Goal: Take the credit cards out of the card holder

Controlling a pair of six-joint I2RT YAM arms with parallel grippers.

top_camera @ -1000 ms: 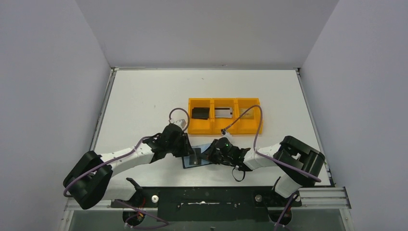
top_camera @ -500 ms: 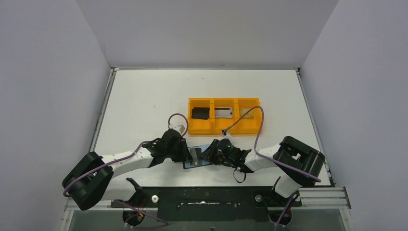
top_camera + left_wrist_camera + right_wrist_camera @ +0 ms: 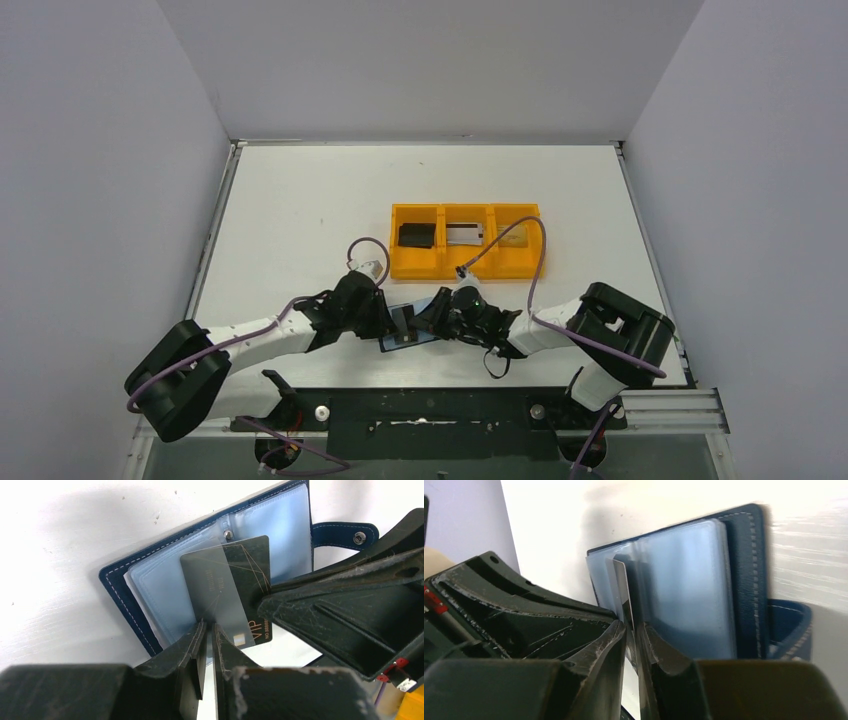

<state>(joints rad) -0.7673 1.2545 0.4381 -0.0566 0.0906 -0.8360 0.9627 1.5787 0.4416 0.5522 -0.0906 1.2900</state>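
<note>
The left tool (image 3: 208, 627) rests closed against the navy-blue bifold card holder's (image 3: 112, 577) clear plastic sleeve (image 3: 210, 590); the right tool (image 3: 633, 627), clamped on the dark gold-lined credit card (image 3: 255, 565), should pull straight out.

**Open wallet at the table's near edge, tray behind it**

Your dark navy bifold card holder (image 3: 150, 580) lies open on the white table (image 3: 300, 200). The left gripper (image 3: 207, 630) is on its left, with its closed fingertips against one inner sleeve, and the right gripper (image 3: 633, 630) is on its right. A dark credit card (image 3: 250, 565) sticks partway out of the sleeves, its edge between the right fingers. Behind the holder stands the orange three-compartment plastic tray (image 3: 430, 270), with a black card (image 3: 416, 236) in its left compartment and a silver-grey card (image 3: 464, 234) in the middle one.
</note>
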